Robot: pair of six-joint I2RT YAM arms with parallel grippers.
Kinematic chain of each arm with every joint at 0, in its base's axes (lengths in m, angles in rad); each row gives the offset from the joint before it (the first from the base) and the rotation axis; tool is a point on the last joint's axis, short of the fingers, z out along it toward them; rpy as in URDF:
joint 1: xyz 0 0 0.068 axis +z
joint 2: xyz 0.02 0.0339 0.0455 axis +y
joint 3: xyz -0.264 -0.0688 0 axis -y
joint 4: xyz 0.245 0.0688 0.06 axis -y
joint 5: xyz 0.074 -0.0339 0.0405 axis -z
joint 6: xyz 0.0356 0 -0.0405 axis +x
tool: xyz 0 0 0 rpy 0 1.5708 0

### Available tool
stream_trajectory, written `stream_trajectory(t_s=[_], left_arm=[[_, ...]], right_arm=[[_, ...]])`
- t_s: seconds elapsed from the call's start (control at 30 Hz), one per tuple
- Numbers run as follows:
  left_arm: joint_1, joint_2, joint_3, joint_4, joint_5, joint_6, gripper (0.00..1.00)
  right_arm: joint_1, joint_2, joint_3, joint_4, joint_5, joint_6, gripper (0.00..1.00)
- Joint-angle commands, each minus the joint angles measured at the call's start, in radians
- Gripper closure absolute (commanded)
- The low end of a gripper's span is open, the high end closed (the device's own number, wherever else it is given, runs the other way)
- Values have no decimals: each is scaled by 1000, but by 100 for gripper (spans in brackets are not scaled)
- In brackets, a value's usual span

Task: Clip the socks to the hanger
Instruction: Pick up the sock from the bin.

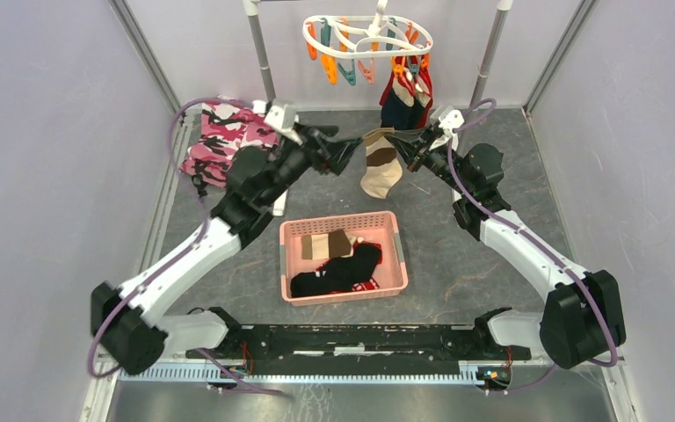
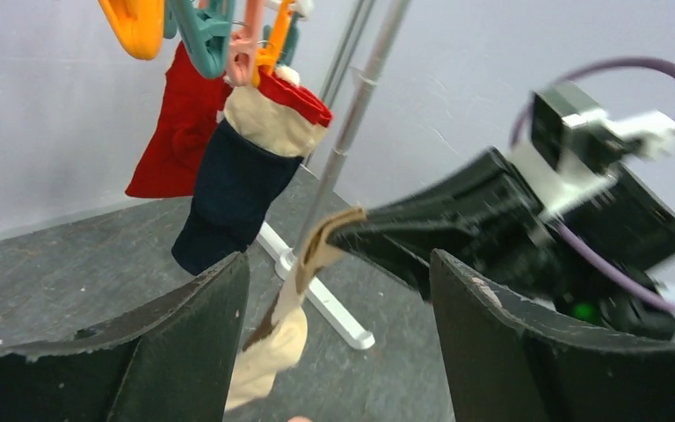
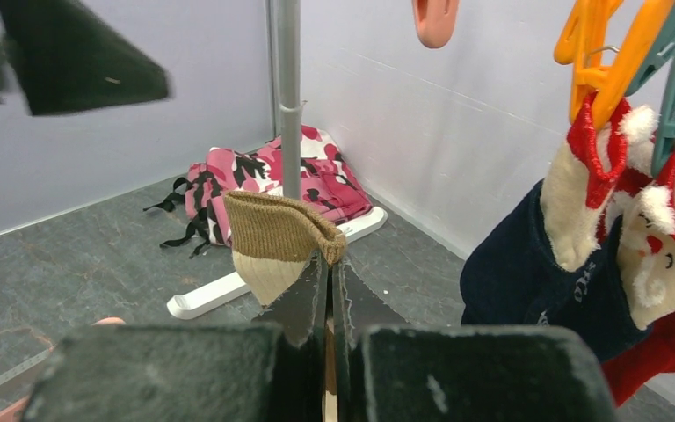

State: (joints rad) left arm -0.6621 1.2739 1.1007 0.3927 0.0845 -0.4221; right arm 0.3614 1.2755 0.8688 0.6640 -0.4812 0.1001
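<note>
My right gripper (image 1: pixel 407 143) (image 3: pixel 330 264) is shut on the brown cuff of a beige sock (image 1: pixel 380 167) (image 3: pixel 274 230), which hangs down from it above the table. My left gripper (image 1: pixel 352 151) (image 2: pixel 338 338) is open just left of that sock, level with its cuff; the sock (image 2: pixel 288 330) hangs between and beyond its fingers without touching them. The white hanger (image 1: pixel 365 40) with orange and teal clips hangs at the back. A navy sock (image 2: pixel 233 193) and a red sock (image 2: pixel 176 132) hang clipped at its right side (image 1: pixel 407 97).
A pink basket (image 1: pixel 341 219) in the middle of the table holds a black sock (image 1: pixel 338 272) and a tan-and-brown one (image 1: pixel 325 244). A pink camouflage cloth (image 1: pixel 224 136) lies at the back left. Grey rack poles (image 1: pixel 262 53) (image 1: pixel 490 48) with white feet stand behind the arms.
</note>
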Motion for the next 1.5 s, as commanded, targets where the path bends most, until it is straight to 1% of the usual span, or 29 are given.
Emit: stream_trajectory(t_s=[0.0, 0.07, 0.17, 0.23, 0.37, 0.6, 0.63, 0.7, 0.73, 0.87, 0.9, 0.97, 1.03, 1.1, 1.17, 1.23, 1.3, 1.4, 1.47], left_arm=[[26, -182, -131, 22, 171, 137, 18], [35, -228, -193, 18, 190, 154, 16], [51, -249, -267, 64, 229, 139, 14], [58, -234, -290, 115, 268, 123, 13], [70, -169, -288, 154, 261, 109, 14], [87, -70, -269, 249, 262, 90, 20], [89, -58, -265, 258, 263, 92, 21], [94, -37, -257, 280, 271, 99, 28], [97, -27, -252, 287, 278, 100, 30], [110, 12, -231, 303, 310, 103, 32], [113, 19, -232, 318, 327, 105, 34], [118, 29, -238, 355, 357, 113, 42], [127, 34, -241, 373, 366, 120, 44], [135, 33, -245, 389, 373, 122, 50], [148, 32, -245, 400, 407, 134, 62], [161, 28, -249, 410, 449, 145, 79], [180, 22, -256, 416, 498, 170, 90], [218, 13, -266, 419, 570, 206, 94], [245, 26, -256, 422, 676, 228, 95]], right_arm=[[-4, 4, 8, 36, -55, 28, 100], [-4, 18, 15, 50, -87, 44, 100], [-4, 50, 37, 73, -151, 79, 100], [-3, 69, 44, 106, -187, 111, 100], [0, 79, 47, 132, -217, 132, 100], [8, 76, 45, 149, -245, 139, 100], [9, 77, 45, 155, -251, 140, 100], [11, 80, 47, 160, -257, 146, 100], [12, 81, 48, 163, -262, 148, 100], [13, 77, 49, 168, -270, 152, 100], [15, 75, 47, 167, -271, 151, 100], [16, 74, 48, 169, -276, 149, 100], [17, 75, 47, 169, -282, 147, 100], [17, 77, 46, 168, -291, 142, 100], [16, 78, 45, 162, -297, 139, 100], [17, 77, 42, 161, -306, 134, 100], [17, 76, 40, 162, -320, 130, 100], [23, 75, 41, 163, -373, 110, 100], [37, 81, 46, 162, -438, 82, 98]])
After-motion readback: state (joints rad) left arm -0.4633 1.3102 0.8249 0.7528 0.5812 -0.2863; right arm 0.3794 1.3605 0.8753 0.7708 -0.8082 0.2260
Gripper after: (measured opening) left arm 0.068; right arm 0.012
